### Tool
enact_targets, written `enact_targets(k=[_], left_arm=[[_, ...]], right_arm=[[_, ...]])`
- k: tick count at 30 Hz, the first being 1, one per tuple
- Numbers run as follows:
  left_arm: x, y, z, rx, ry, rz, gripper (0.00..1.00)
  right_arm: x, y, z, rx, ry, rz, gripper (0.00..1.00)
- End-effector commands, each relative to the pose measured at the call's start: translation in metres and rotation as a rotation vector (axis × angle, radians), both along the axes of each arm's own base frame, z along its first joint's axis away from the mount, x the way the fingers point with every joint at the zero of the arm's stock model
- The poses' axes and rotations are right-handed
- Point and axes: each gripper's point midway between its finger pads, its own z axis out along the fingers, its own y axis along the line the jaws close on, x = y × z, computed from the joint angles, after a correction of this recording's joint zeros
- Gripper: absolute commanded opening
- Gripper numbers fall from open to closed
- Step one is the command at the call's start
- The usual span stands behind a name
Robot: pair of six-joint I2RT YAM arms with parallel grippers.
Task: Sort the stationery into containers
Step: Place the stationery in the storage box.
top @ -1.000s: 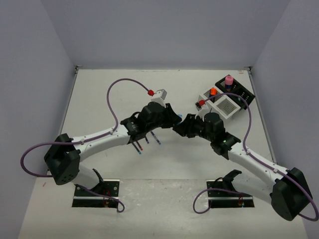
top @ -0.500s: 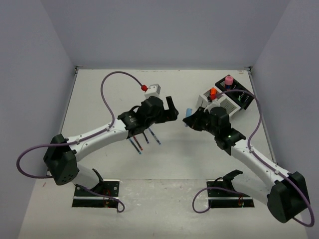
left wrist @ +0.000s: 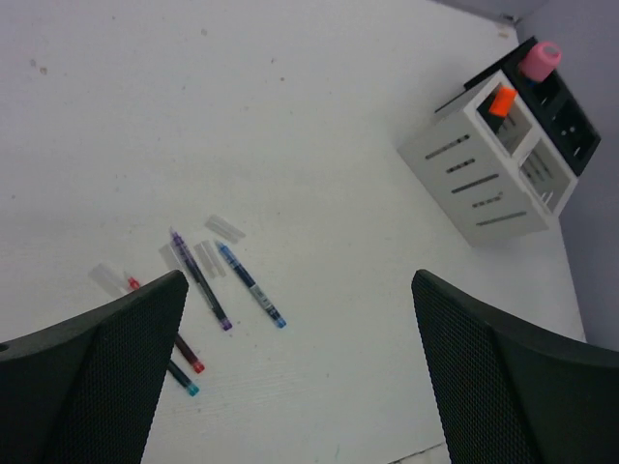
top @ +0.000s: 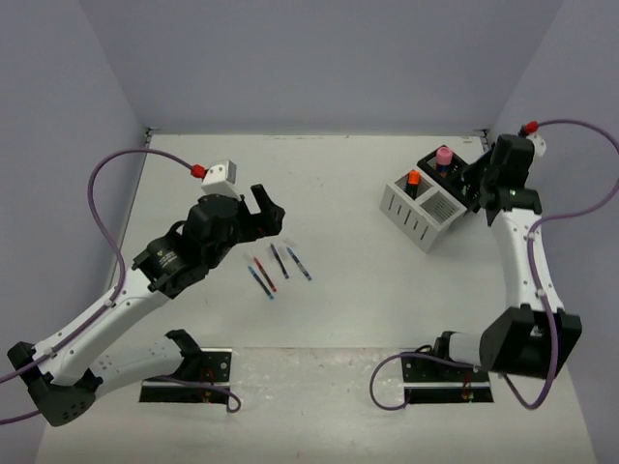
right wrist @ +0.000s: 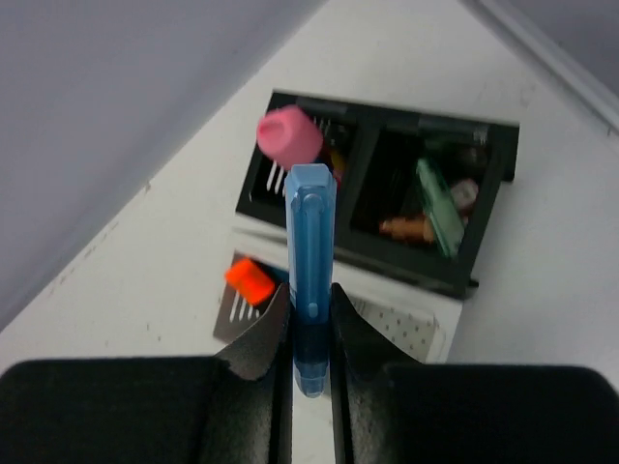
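One blue pen (right wrist: 309, 242) is being clamped by the right end effector (right wrist: 309, 324) over the black container (right wrist: 416, 116), calling for centred lowering clear of the pink cylinder (right wrist: 288, 135); the left end effector (top: 268, 211) is hanging open.

4 thin blue, red and dark pens (top: 280, 261) side by side mid-way on the white table (top: 338, 174), left of and nearer than the white slotted plastic box (top: 411, 218) at far right. Behind it: black slotted box (right wrist: 387, 109). In its left compartment: stubby pink cylinder (top: 444, 155). orange-capped highlighter (top: 413, 178) in white box's left compartment. light-blue plastic pen (right wrist: 309, 251) above the boxes.
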Motion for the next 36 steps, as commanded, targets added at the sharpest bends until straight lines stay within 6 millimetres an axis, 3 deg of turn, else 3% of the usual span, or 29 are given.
enact_targets(k=[1, 3, 4, 7, 10, 18, 24, 27, 31, 36], left_arm=[[-0.025, 0.006, -0.034, 0.154, 0.098, -0.131, 1.0], [-0.03, 0.01, -0.033, 0.166, 0.092, -0.145, 1.0], [-0.033, 0.013, -0.033, 0.174, 0.09, -0.151, 1.0], [-0.04, 0.019, -0.026, 0.182, 0.065, -0.171, 1.0], [-0.047, 0.024, -0.022, 0.181, 0.046, -0.194, 1.0], [-0.05, 0.041, -0.044, 0.274, 0.074, -0.167, 1.0], [-0.045, 0.042, -0.054, 0.297, 0.072, -0.148, 1.0], [-0.043, 0.041, -0.053, 0.289, 0.061, -0.143, 1.0], [-0.042, 0.042, -0.054, 0.287, 0.054, -0.137, 1.0], [-0.041, 0.041, -0.062, 0.298, 0.063, -0.137, 1.0]], right_arm=[[0.016, -0.054, -0.011, -0.141, 0.234, -0.061, 0.0], [0.021, -0.055, -0.009, -0.132, 0.256, -0.038, 0.0], [0.026, -0.058, -0.023, -0.142, 0.308, -0.01, 0.0], [0.024, -0.064, -0.033, -0.176, 0.381, -0.005, 0.0], [0.029, -0.058, -0.047, -0.165, 0.402, 0.051, 0.0], [0.032, -0.058, -0.088, -0.151, 0.525, 0.096, 0.05], [0.034, -0.057, -0.093, -0.15, 0.543, 0.108, 0.07], [0.035, -0.059, -0.09, -0.154, 0.536, 0.1, 0.21], [0.035, -0.056, -0.087, -0.146, 0.53, 0.107, 0.33], [0.036, -0.055, -0.085, -0.14, 0.524, 0.112, 0.38]])
